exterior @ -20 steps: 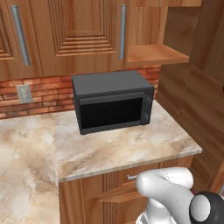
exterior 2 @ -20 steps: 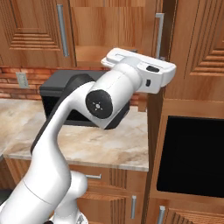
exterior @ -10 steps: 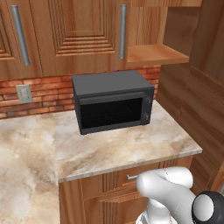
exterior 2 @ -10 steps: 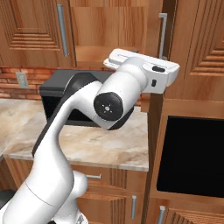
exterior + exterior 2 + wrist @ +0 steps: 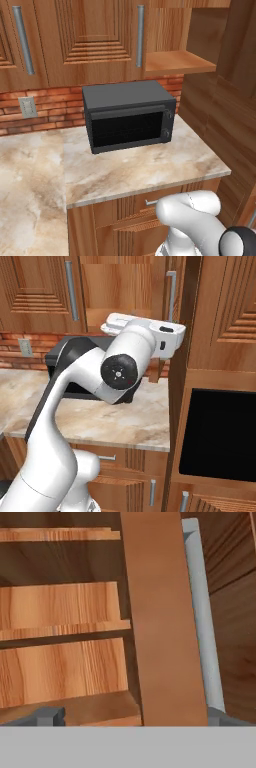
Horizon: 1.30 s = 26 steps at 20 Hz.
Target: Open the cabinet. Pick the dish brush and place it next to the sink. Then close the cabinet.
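We have our gripper (image 5: 159, 368) up at the cabinet (image 5: 85, 40), jaws spread wide and holding nothing; one door's edge and its silver bar handle (image 5: 202, 619) run lengthwise between the fingertips. The shelves beside them look bare, and we cannot spot the dish brush. Below lie the marble counter (image 5: 150, 167) and black microwave (image 5: 127, 115).

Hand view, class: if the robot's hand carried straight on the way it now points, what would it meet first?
Most likely the edge of the open cabinet door, dead ahead between the open hand's fingertips, with its silver handle just beside. Depth is hard to judge.
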{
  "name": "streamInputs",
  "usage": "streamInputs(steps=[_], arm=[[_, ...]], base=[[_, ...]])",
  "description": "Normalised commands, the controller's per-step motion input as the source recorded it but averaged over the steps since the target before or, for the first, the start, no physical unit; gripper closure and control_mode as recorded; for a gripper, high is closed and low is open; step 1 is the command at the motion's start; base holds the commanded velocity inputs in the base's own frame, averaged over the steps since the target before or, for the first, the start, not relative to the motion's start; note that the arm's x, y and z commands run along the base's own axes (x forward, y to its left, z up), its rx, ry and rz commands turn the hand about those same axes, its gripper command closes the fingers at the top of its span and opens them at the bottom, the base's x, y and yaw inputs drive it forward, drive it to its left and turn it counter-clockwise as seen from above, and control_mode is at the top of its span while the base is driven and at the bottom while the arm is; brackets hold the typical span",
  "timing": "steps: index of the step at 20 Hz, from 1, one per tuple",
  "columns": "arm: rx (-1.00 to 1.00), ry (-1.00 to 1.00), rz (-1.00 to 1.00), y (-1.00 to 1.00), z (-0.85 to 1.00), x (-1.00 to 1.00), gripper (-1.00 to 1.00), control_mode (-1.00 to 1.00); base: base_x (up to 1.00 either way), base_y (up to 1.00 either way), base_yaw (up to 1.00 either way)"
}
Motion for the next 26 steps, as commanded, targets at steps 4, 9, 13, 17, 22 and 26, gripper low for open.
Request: streamInputs(steps=[4, 9, 13, 17, 22, 26], arm=[[0.0, 0.12, 0.11, 0.52, 0.0, 0.32, -1.0, -1.0], [0.0, 0.1, 0.06, 0.5, 0.0, 0.42, -1.0, -1.0], [0.0, 0.07, 0.0, 0.43, 0.0, 0.53, -1.0, -1.0], [0.0, 0.06, 0.0, 0.35, 0.0, 0.54, -1.0, -1.0], [0.0, 0.07, 0.0, 0.26, 0.0, 0.47, -1.0, -1.0], [0.0, 0.01, 0.0, 0.26, 0.0, 0.52, -1.0, -1.0]], base=[[0.0, 0.0, 0.0], [0.0, 0.0, 0.0], [0.0, 0.0, 0.0], [0.0, 0.0, 0.0], [0.0, 0.0, 0.0], [0.0, 0.0, 0.0]])
